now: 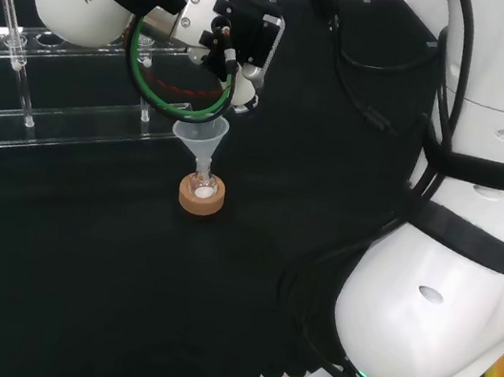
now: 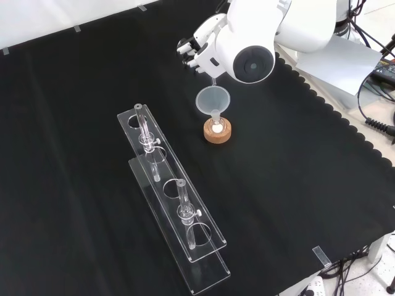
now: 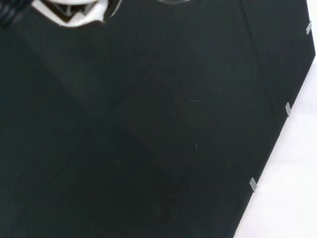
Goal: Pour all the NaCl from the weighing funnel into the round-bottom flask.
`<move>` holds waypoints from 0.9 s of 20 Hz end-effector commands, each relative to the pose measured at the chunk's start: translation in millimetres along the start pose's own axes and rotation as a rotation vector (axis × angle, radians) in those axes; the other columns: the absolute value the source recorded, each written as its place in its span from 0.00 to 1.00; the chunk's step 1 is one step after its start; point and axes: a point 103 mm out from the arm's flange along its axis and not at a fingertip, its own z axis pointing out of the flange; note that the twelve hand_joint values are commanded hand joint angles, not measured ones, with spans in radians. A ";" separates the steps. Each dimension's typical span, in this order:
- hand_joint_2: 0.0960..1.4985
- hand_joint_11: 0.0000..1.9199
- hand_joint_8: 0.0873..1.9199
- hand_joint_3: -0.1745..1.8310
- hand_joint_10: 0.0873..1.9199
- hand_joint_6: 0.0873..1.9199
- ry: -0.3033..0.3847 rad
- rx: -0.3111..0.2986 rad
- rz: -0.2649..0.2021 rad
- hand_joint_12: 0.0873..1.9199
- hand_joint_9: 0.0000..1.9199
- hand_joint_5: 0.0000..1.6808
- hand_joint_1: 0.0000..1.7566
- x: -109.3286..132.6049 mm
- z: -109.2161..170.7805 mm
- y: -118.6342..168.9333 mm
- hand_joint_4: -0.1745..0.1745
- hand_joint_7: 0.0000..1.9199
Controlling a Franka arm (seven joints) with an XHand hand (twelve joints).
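Around the cork stand (image 2: 218, 131) lies bare cloth (image 2: 296, 185), while the hand (image 2: 199, 48) above shows fingers too obscured to tell.

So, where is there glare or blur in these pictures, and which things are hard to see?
Head view: glare on the white arm link; the clear funnel stands out faintly against the cloth. Front view: even light, the clear rack shows mostly by its edges. Wrist view: a blurred white part of the hand, otherwise dark cloth.
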 end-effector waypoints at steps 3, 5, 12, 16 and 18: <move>0.38 0.39 0.27 0.49 0.13 0.47 -0.012 0.006 0.004 0.56 0.57 0.69 0.63 -0.2 0.7 -0.4 1.00 0.40; 0.38 0.39 0.27 0.49 0.13 0.46 -0.014 0.006 0.004 0.56 0.57 0.69 0.63 0.1 0.3 -0.5 1.00 0.40; 0.38 0.40 0.27 0.49 0.13 0.46 -0.031 0.004 0.004 0.55 0.57 0.69 0.63 2.6 -4.8 -1.3 1.00 0.40; 0.38 0.40 0.27 0.49 0.13 0.46 -0.041 0.001 0.004 0.55 0.57 0.69 0.63 3.0 -8.2 -1.9 1.00 0.40; 0.38 0.40 0.27 0.49 0.13 0.46 -0.049 0.004 0.004 0.55 0.58 0.69 0.63 2.8 -8.6 -2.0 1.00 0.40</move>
